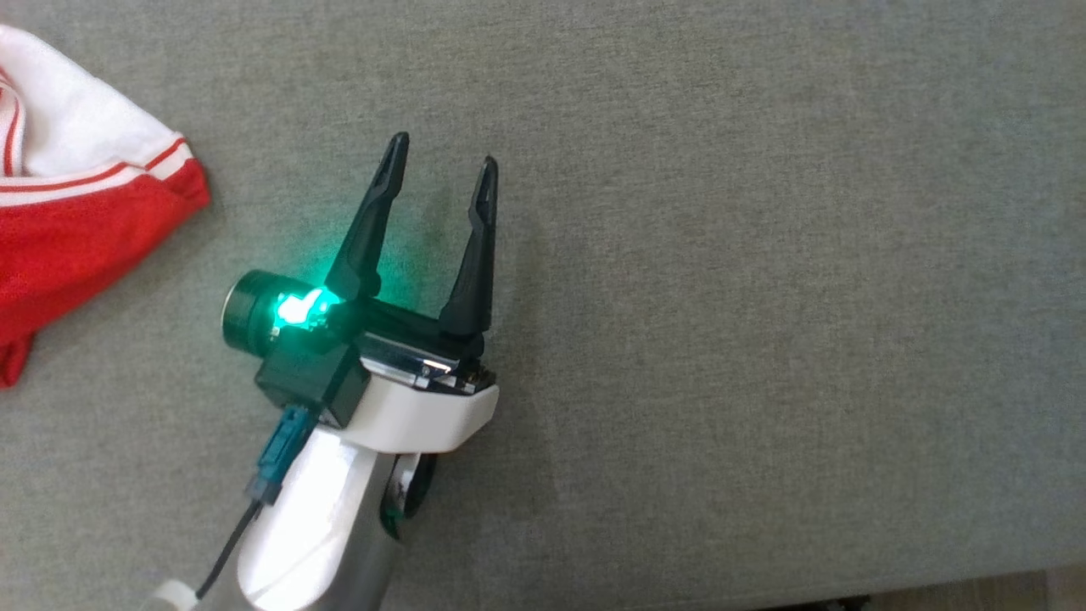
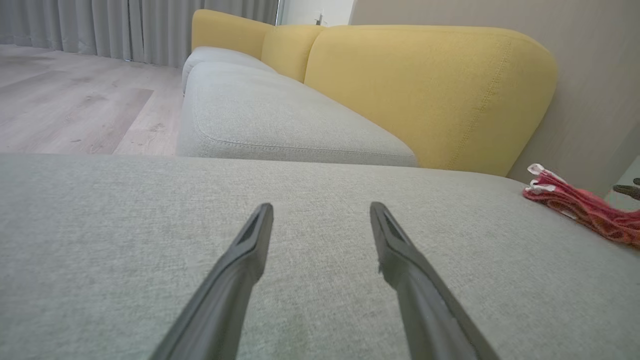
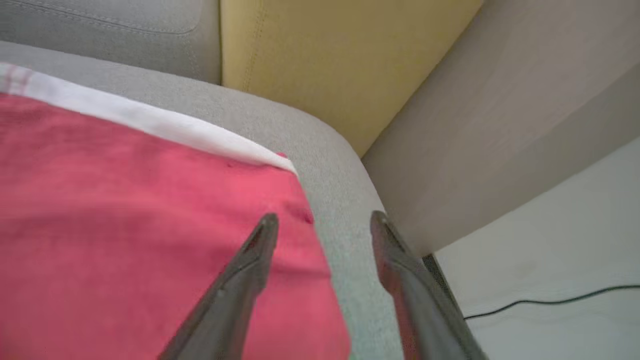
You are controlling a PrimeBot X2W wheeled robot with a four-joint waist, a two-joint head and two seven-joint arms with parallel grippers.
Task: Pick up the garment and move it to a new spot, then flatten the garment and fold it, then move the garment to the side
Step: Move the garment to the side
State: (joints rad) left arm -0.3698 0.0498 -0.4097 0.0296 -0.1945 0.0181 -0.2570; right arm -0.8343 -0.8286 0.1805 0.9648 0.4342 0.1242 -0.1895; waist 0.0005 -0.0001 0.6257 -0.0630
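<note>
The garment is red with white, red-striped trim and lies bunched at the left edge of the head view on a grey sofa cushion. My left gripper stands open over bare cushion to the right of it, holding nothing. In the left wrist view the open left gripper hovers low over the cushion, the garment lying far to the right. My right gripper is open above a corner of the garment, one finger over red fabric and the other over the cushion's rim.
A yellow backrest rises behind the grey seat cushions. Wooden floor and grey curtains lie beyond. Past the cushion's corner are a beige wall and pale floor with a dark cable. A dark fingertip shows beside the garment.
</note>
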